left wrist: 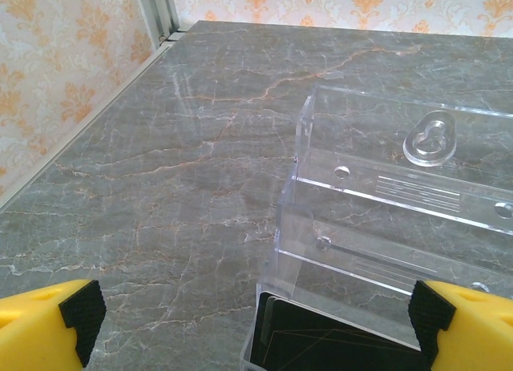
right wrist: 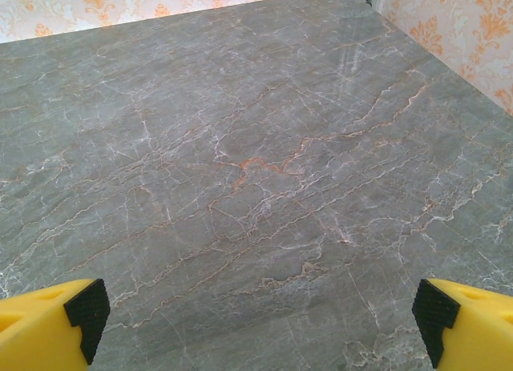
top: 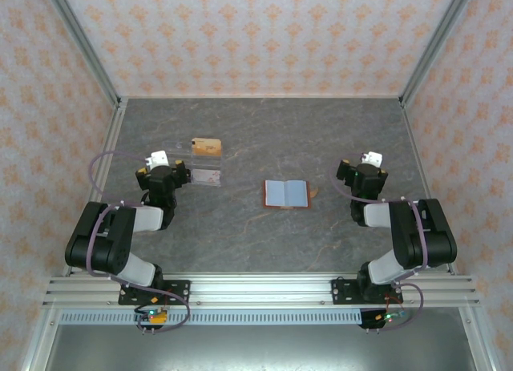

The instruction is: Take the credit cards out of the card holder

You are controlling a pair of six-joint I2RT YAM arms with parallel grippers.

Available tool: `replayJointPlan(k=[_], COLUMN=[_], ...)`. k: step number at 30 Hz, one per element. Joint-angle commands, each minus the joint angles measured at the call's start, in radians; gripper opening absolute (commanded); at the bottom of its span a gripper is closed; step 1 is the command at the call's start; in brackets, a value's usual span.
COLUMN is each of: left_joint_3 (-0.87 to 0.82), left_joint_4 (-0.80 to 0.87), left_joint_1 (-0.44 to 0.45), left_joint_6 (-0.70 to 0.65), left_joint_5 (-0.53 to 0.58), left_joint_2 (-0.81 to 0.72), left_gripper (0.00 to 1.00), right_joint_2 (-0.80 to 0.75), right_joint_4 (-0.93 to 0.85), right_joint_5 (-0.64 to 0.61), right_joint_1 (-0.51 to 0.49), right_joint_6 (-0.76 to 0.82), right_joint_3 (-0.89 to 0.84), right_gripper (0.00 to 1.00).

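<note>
The small reddish-brown leather bifold card holder (top: pixel 286 194) is lying open and flat near the middle of the grey marble-patterned table (top: pixel 240 235). Its blue-grey pocketed inside is facing up, and it is sitting between the two arms, closer to the right one. A small tan shape (top: pixel 314 192) is lying just at its right edge, too small to identify.

Well to the left, a clear acrylic tiered stand (top: pixel 206 163) is standing on the table. A tan-gold card (top: pixel 206 146) is resting at its far end and a pale pinkish-white card (top: pixel 207 177) at its near end.

In the left wrist view, the left gripper (left wrist: pixel 255 323) is hanging just beside this stand. Its yellow fingers with black pads are spread wide and gripping nothing. A dark flat rectangle (left wrist: pixel 337 345) is showing in the nearest tier; I cannot tell whether it is a card. Fine etched lines (left wrist: pixel 417 193) are running across one acrylic step, too faint to read.

The right gripper (right wrist: pixel 256 319) is also gaping wide and holding nothing over bare table, apart from the card holder.
</note>
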State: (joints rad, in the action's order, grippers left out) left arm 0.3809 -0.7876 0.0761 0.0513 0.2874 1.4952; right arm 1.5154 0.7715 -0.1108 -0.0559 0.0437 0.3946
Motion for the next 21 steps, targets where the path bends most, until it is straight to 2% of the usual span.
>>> replayJointPlan(k=[1, 21], left_joint_3=[0.020, 0.024], left_joint_4=[0.000, 0.006], left_joint_1=[-0.001, 0.002], left_joint_6=[-0.015, -0.021], left_joint_5=[0.008, 0.010], left_joint_2=[-0.002, 0.000], left_gripper=[1.00, 1.00], right_joint_2=[0.007, 0.007], right_joint_4=[0.011, 0.011], right_joint_5=[0.004, 0.005], right_joint_1=[0.002, 0.002], right_joint_6=[0.004, 0.005], right_joint_3=[0.021, 0.022], right_gripper=[0.99, 0.99])
